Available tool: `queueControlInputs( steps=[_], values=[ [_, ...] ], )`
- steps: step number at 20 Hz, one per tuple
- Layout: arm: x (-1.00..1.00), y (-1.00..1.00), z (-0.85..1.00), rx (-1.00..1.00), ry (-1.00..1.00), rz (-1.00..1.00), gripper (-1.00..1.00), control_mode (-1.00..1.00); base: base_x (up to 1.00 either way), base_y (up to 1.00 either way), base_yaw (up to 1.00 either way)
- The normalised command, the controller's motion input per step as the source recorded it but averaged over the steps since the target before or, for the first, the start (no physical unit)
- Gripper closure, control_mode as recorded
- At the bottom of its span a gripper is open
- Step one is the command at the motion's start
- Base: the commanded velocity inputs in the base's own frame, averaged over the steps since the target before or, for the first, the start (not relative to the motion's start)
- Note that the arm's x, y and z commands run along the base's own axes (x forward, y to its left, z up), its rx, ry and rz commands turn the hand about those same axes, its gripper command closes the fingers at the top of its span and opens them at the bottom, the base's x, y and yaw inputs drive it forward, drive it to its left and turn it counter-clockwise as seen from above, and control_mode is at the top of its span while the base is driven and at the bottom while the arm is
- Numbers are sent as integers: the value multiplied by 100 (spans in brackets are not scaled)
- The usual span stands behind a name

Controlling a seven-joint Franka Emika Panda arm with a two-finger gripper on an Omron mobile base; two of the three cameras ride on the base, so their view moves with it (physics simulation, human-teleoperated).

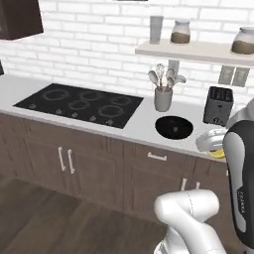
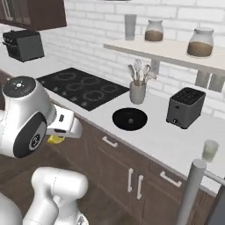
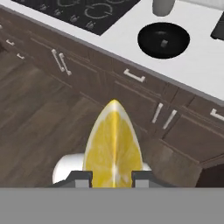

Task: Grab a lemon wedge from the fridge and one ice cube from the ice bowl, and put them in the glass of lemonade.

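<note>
My gripper [image 3: 112,177] pinches the lemon wedge [image 3: 113,142] by its base above the floor; a jolt could drop it short of the counter [image 3: 131,41] edge.

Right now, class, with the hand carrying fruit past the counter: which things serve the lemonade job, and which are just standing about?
Part of the job: lemon wedge gripped in the hand; ice bowl with ice cube; glass of lemonade.

Standing about: stovetop; toaster; utensil pot; shelf jars.
</note>
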Motion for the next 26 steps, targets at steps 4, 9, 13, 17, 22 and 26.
queueControlInputs(
  steps=[4,9,13,17,22,26],
  values=[
    [0,0,0,0,0,0,100,100,41,0,-76],
    [0,0,0,0,0,0,100,100,57,0,-68],
    [0,0,0,0,0,0,100,100,81,-4,-50],
    [0,0,0,0,0,0,100,100,68,24,-48],
    [0,0,0,0,0,0,100,100,14,9,-35],
    [0,0,0,0,0,0,100,100,6,22,-40]
  ],
)
